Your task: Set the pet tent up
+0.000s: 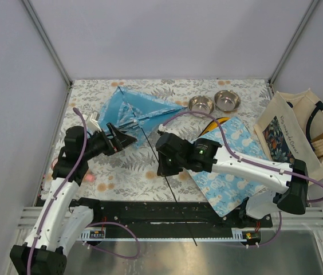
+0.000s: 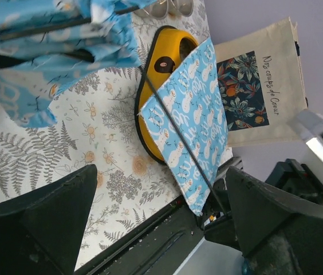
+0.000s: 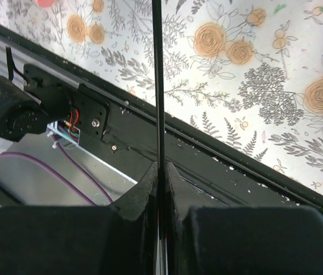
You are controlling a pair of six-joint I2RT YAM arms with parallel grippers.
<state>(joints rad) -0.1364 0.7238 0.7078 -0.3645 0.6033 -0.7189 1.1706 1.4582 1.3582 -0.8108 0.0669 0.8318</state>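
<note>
Over floral cloth, the right gripper pinches a thin black pole.

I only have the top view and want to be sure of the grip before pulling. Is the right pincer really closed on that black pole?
Observer: Yes. The right wrist view shows the right pincer shut on the black pole, pinched tight.
Operator: Left pincer holding anything?
Observer: No. Its wrist view shows the left pincer open and empty.
Operator: That yellow thing under the mat?
Observer: It's an oval with a black rim, half covered.
</note>
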